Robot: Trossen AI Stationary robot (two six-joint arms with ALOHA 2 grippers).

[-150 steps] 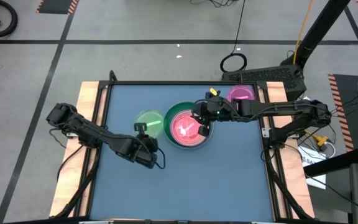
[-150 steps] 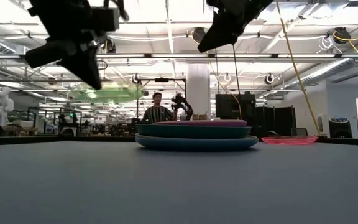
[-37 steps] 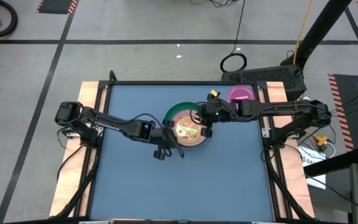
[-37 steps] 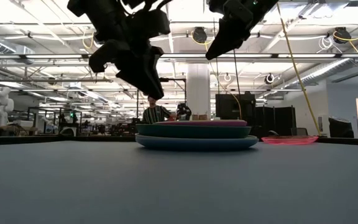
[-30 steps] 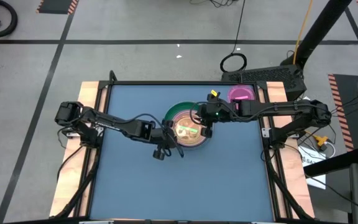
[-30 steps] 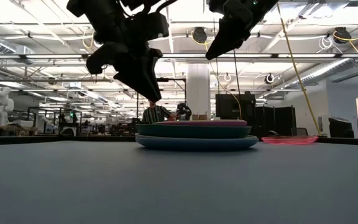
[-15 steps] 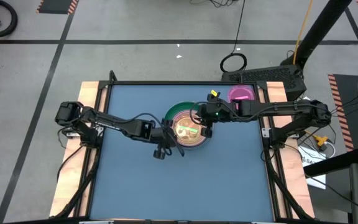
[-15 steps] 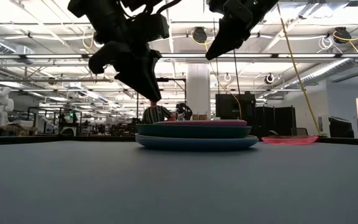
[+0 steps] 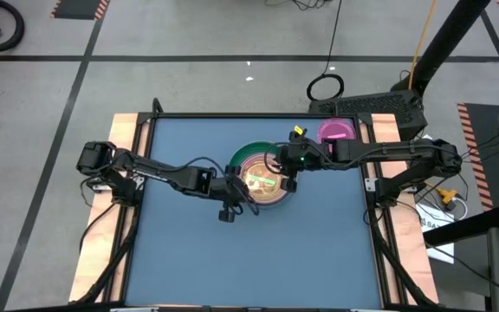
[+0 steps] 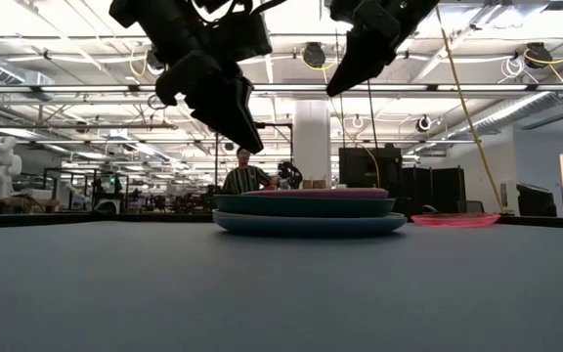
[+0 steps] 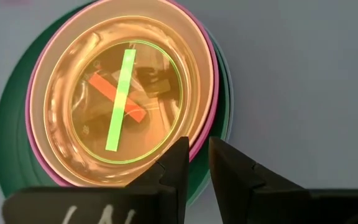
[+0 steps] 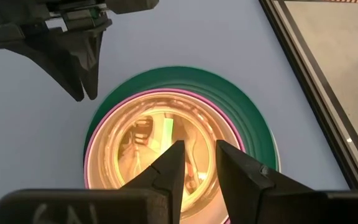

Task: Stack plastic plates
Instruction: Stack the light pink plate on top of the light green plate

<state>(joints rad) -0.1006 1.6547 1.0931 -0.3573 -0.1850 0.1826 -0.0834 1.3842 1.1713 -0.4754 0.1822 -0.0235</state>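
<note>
Left gripper (image 9: 235,192) and right gripper (image 9: 284,171) hover empty above the plate stack (image 9: 251,159).

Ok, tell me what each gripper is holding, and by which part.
Nothing. The left gripper and right gripper hang above the plate stack with empty jaws.

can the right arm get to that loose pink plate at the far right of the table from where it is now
Probably yes. The pink plate lies alone near the table's far right corner, close beside the right arm. The right claw hangs empty over the stack, with nothing between.
</note>
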